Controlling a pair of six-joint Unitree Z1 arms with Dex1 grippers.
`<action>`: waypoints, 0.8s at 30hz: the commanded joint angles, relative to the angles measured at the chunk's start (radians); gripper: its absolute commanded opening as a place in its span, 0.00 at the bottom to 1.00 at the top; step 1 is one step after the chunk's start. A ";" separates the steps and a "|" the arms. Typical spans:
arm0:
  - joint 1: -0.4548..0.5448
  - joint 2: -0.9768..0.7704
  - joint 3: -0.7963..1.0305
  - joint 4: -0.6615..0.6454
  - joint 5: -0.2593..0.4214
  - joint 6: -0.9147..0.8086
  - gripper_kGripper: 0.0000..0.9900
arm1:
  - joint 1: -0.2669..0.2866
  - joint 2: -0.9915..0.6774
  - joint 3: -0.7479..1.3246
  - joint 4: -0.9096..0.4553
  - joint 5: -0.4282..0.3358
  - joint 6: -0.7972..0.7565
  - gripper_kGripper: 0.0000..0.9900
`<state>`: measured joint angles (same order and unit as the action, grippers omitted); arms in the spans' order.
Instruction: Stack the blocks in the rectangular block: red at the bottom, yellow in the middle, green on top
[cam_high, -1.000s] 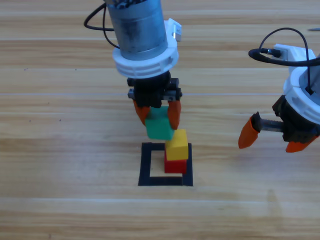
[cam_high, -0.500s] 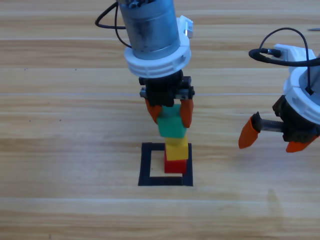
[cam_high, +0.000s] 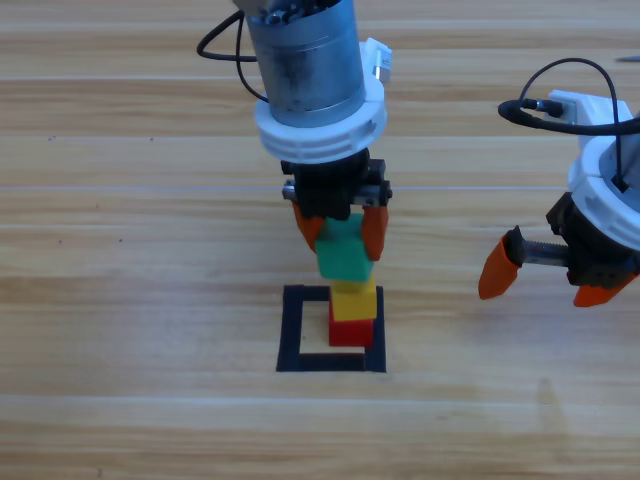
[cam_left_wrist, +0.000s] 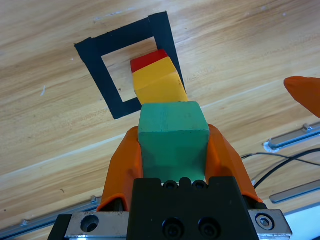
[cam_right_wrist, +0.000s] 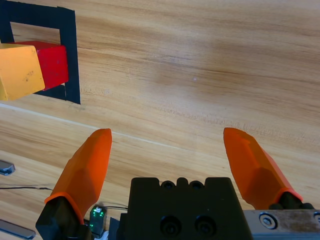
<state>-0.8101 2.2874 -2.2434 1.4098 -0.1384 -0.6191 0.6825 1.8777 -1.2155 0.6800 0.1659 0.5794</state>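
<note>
Left hand (cam_high: 342, 232) grips matte green cube (cam_high: 345, 256) (square-edged).

My smooth orange plastic left gripper (cam_left_wrist: 172, 150) clamps a matt teal-green cube (cam_left_wrist: 173, 134); the pale wooden table (cam_high: 120, 300) shows grain under matt black tape rectangle (cam_high: 290, 335).

From above, the green cube (cam_high: 345, 255) covers the top of the yellow cube (cam_high: 354, 300), so whether the two touch cannot be told, and the left gripper (cam_high: 341, 232) hides the green cube's sides. The red cube (cam_high: 351, 332) shows only its front face there and, in the left wrist view, just a sliver behind the yellow one. In the right wrist view the picture's left edge cuts off the yellow cube and the black tape rectangle (cam_right_wrist: 68, 55).
</note>
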 joint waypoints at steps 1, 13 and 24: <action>-0.020 0.043 0.004 0.004 0.028 0.002 0.09 | -0.018 -0.012 0.027 -0.014 -0.017 0.002 1.00; -0.023 0.067 -0.008 0.004 0.034 0.004 0.09 | -0.024 -0.012 0.028 -0.013 -0.019 0.003 1.00; -0.026 0.084 -0.018 0.004 0.043 0.006 0.09 | -0.024 -0.012 0.028 -0.011 -0.019 0.005 1.00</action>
<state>-0.8103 2.3202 -2.2440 1.4098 -0.1069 -0.6187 0.6824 1.8777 -1.2153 0.6801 0.1645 0.5797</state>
